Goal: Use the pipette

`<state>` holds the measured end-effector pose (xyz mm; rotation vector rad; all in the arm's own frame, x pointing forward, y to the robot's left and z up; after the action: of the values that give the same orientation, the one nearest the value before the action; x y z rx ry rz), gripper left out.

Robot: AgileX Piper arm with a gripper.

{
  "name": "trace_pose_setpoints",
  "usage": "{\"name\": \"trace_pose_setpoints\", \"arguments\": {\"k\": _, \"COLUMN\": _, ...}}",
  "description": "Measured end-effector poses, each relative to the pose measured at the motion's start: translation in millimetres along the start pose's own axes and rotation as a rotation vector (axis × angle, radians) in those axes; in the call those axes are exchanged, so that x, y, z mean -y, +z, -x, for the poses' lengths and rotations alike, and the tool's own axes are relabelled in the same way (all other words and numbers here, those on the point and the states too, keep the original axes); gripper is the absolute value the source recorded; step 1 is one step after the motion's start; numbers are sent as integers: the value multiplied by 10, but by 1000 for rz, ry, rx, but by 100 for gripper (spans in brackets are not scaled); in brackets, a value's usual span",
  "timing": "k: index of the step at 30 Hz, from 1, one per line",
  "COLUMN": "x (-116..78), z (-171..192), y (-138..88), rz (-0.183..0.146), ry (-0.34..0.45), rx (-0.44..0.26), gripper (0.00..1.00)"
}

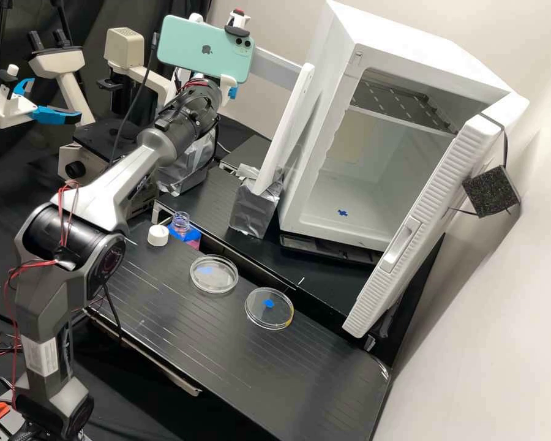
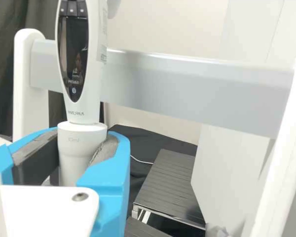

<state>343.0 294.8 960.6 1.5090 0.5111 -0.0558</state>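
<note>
Apparently snug: fingers (image 2: 108, 175) closed round electronic pipette (image 2: 82, 94), lower barrel (image 2: 81, 143). We should keep it upright, easing it onto the rack rail (image 2: 187, 89) beyond them.

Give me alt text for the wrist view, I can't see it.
The gripper holds a white pipette roughly upright, its two blue fingers closed around the body below a dark display. Behind, a pale grey crossbar runs between two white posts.

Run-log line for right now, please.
fingers: closed on pipette | pipette: upright, by grey bar | bottle: open | white cap: on bench, beside bottle
</note>
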Motion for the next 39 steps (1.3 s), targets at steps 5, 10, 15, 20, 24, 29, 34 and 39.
{"name": "trace_pose_setpoints", "arguments": {"k": 5, "x": 5, "z": -27, "y": 28, "rz": -12, "ry": -3, "rx": 8, "gripper": 0}}
{"name": "trace_pose_setpoints", "arguments": {"k": 10, "x": 3, "z": -34, "y": 46, "rz": -6, "ry": -2, "rx": 18, "gripper": 0}}
{"name": "trace_pose_setpoints", "arguments": {"k": 15, "x": 6, "z": -74, "y": 105, "rz": -10, "ry": -6, "rx": 32, "gripper": 0}}
{"name": "trace_pose_setpoints", "arguments": {"k": 20, "x": -37, "z": -87, "y": 194, "rz": -18, "ry": 5, "rx": 53, "gripper": 0}}
{"name": "trace_pose_setpoints", "arguments": {"k": 24, "x": -28, "z": -102, "y": 270, "rz": -30, "ry": 4, "rx": 57, "gripper": 0}}
{"name": "trace_pose_setpoints", "arguments": {"k": 29, "x": 32, "z": -125, "y": 344, "rz": -33, "ry": -16, "rx": 65, "gripper": 0}}
{"name": "trace_pose_setpoints", "arguments": {"k": 34, "x": 47, "z": -130, "y": 359, "rz": -24, "ry": -21, "rx": 68, "gripper": 0}}
{"name": "trace_pose_setpoints", "arguments": {"k": 39, "x": 57, "z": -137, "y": 366, "rz": -25, "ry": -19, "rx": 70, "gripper": 0}}
